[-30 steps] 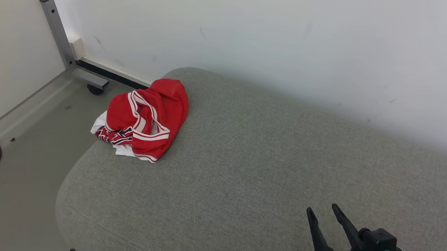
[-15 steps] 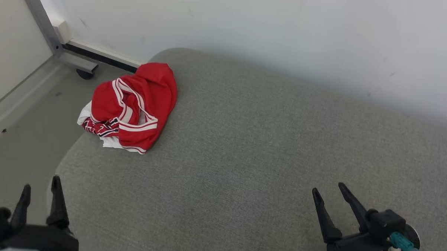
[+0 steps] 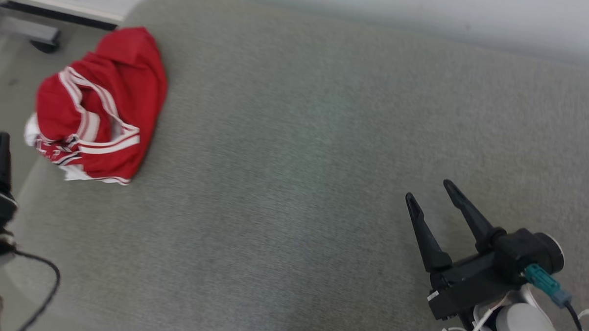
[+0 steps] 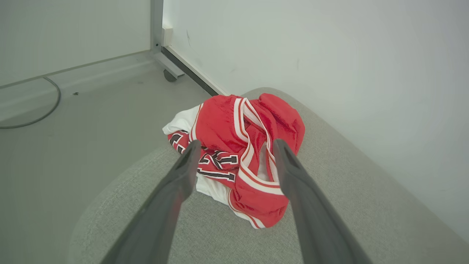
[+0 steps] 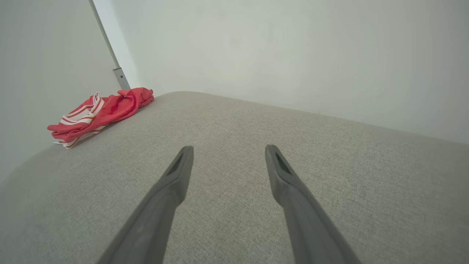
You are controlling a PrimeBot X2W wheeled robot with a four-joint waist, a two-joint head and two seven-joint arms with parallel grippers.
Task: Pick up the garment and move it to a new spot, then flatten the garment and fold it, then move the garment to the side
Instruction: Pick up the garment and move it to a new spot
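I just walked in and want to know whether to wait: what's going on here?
A two-armed robot is about to deal with a crumpled red garment with white stripes, which lies bunched at the left end of a grey fabric-covered cushion. Its left gripper is open and pointed at the heap, gripping nothing. The right gripper hangs open over bare cushion, well away from the garment. Nothing is picked up, flattened or folded yet.
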